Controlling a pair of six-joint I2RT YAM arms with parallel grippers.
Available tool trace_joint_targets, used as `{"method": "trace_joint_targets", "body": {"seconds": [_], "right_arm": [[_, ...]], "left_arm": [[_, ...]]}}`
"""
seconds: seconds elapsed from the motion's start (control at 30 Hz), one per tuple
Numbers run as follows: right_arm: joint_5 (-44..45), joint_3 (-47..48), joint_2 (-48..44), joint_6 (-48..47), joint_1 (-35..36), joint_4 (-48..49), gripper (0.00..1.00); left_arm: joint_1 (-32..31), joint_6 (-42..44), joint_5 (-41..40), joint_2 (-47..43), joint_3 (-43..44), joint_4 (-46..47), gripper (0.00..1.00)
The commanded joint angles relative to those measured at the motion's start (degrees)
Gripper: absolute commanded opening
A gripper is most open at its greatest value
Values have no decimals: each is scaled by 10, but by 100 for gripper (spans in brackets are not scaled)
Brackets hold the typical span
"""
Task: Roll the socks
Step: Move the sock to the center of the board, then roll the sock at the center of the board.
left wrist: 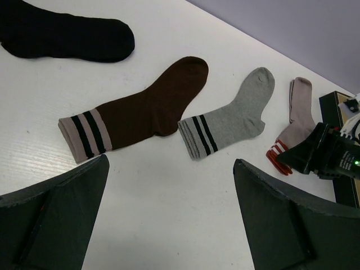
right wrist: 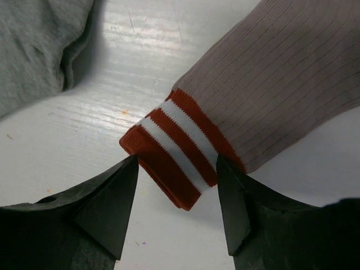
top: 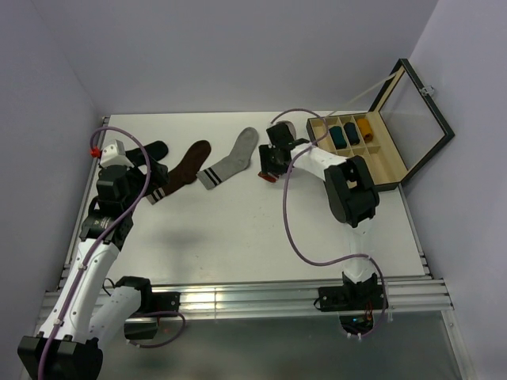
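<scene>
socks lay in a row across the far half of the table [top: 238, 229], four of them, flat and apart from one another. black sock [left wrist: 62, 36] sat farthest left. next came the brown sock [left wrist: 152, 109], its pale striped cuff toward the near side. then the grey sock [left wrist: 236, 115], dark-striped cuff also near, toe pointing away. and over at the right end, the pink sock [left wrist: 301, 109], and that was where the action was! right gripper [right wrist: 177, 163] was down low at the table, jaws apart and straddling the red-and-white cuff, one finger at each side of it, not squeezed on the cloth. from the right wrist view the cuff lay flat between the two black fingers, the ribbed pink leg ran off up and right, and a fold of the grey sock sat just off to the upper left. left gripper [left wrist: 170, 169] hung at the left, by the black sock and the brown sock's cuff, spread wide, nothing between its fingers. at the far right corner stood a wooden box [top: 380, 162], lid up, a few rolled items in its compartments.
</scene>
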Motion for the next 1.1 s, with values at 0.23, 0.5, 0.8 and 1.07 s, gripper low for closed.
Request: {"method": "trace_joint_targets", "body": {"seconds": [0.23,0.5,0.8,1.07], "right_arm": [[78,-65,-27,33,75,-28,62],[91,-172,-123,100,154,-61,74],[126,-221,-284,17,223,-38,77],[158,-273,-278,-87,224,1,58]], "left_arm": [[-1,0,11,-10,-5,25,99],[-1,0,11,-18,-7,24,99],[-1,-4,10,-25,-8,21,99],[-1,-5,11,-24,-9,23,99]]}}
